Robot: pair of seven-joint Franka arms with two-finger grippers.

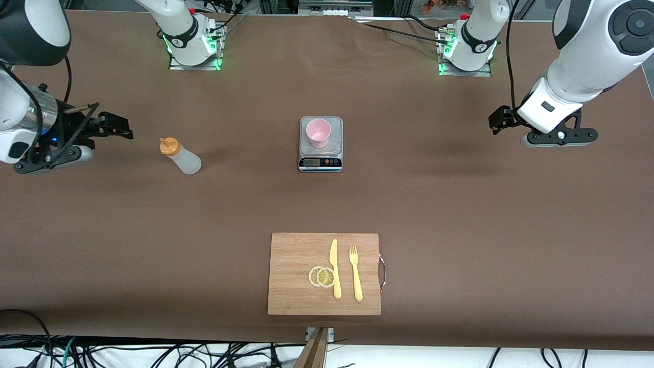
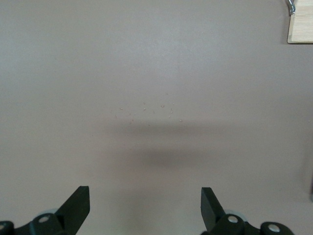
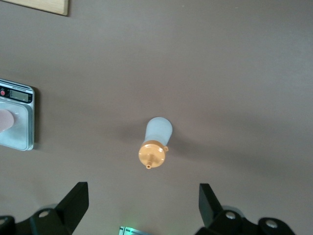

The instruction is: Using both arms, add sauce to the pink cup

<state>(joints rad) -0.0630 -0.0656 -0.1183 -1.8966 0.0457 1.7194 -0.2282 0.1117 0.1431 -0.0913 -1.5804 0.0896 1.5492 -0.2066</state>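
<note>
The sauce bottle (image 1: 181, 156), whitish with an orange nozzle cap, stands upright on the brown table toward the right arm's end. In the right wrist view the bottle (image 3: 156, 142) shows from above, apart from my right gripper (image 3: 143, 203). My right gripper (image 1: 115, 125) hangs open and empty over the table beside the bottle. The pink cup (image 1: 318, 132) sits on a small steel scale (image 1: 320, 162) at mid-table, and its edge (image 3: 5, 120) shows in the right wrist view. My left gripper (image 1: 501, 120) hangs open and empty over bare table at the left arm's end, as its wrist view (image 2: 145, 205) confirms.
A wooden cutting board (image 1: 296, 276) lies nearer the front camera than the scale, carrying a yellow knife (image 1: 334, 268), a yellow fork (image 1: 355, 273) and two lemon slices (image 1: 322, 276). The two arm bases (image 1: 191, 41) (image 1: 467, 48) stand at the table's farthest edge.
</note>
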